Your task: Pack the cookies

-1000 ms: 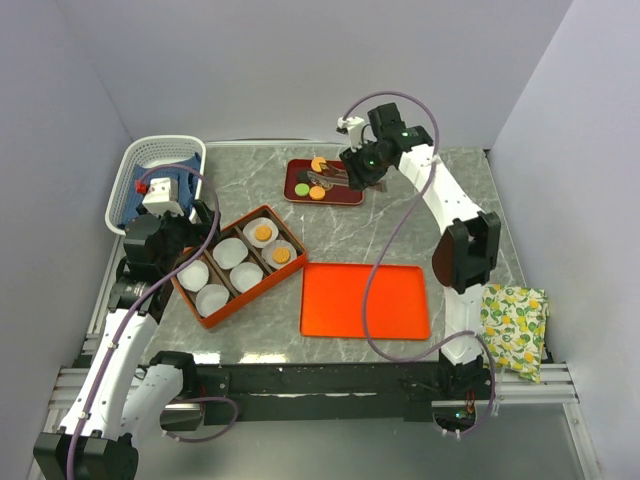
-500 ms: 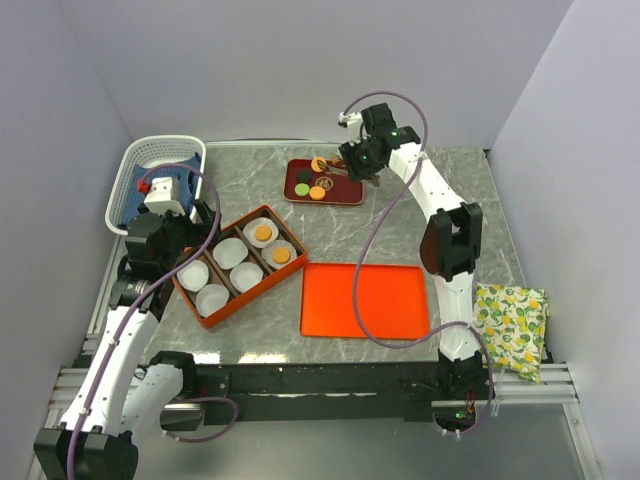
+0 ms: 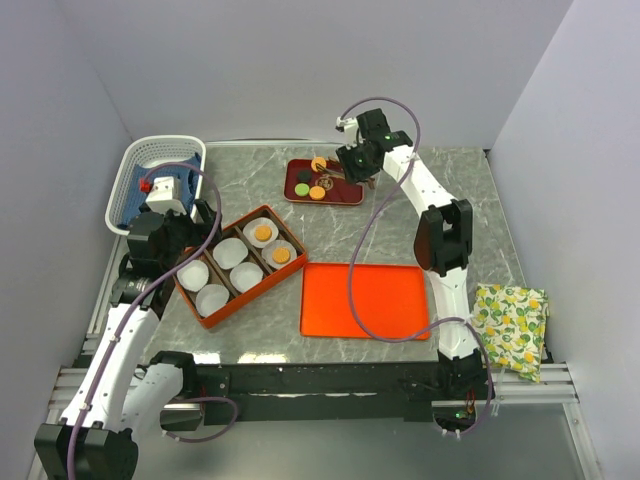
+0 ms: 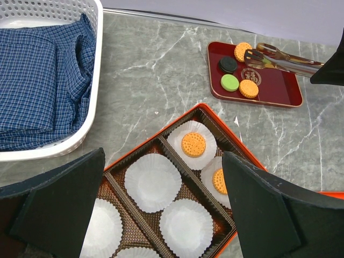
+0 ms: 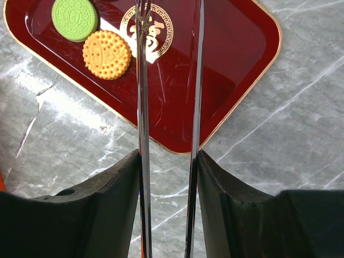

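Two orange cookies (image 4: pixel 193 144) (image 4: pixel 219 181) lie in white paper cups in the brown box (image 3: pixel 222 305). On the dark red tray (image 4: pixel 274 91) lie an orange cookie (image 4: pixel 242 51), a black one (image 4: pixel 228 64), a green one (image 4: pixel 230 82) and another orange one (image 4: pixel 248 88). My right gripper (image 5: pixel 168 158) is shut on metal tongs (image 5: pixel 142 97), whose tips reach over the tray beside the green (image 5: pixel 74 18) and orange (image 5: pixel 106 54) cookies. My left gripper (image 4: pixel 164 161) is open and empty above the box.
A flat orange lid (image 3: pixel 365 300) lies right of the box. A white basket (image 3: pixel 130 170) with blue checked cloth (image 4: pixel 37 80) stands at the back left. A lemon-print cloth (image 3: pixel 513 325) hangs off the table's right edge.
My right gripper has moved the tongs a little left and farther over the dark red tray. The left arm has barely moved.
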Motion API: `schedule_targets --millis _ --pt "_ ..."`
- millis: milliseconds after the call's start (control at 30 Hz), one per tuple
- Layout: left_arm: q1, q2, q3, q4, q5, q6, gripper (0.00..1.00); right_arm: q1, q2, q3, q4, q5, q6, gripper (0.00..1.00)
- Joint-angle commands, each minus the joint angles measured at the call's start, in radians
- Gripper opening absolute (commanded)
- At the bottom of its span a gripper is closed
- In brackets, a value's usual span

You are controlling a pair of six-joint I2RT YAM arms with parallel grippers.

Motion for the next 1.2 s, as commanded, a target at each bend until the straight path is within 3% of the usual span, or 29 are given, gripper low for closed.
schedule_targets --millis 0,1167 --pt "0.002 0.002 0.011 0.022 -0.005 0.021 0.96 -0.001 0.003 0.056 0.041 0.005 0.009 0.51" --pt "0.0 0.008 0.011 0.021 -0.003 0.021 0.96 0.07 0.062 0.084 0.099 0.122 0.002 0.54"
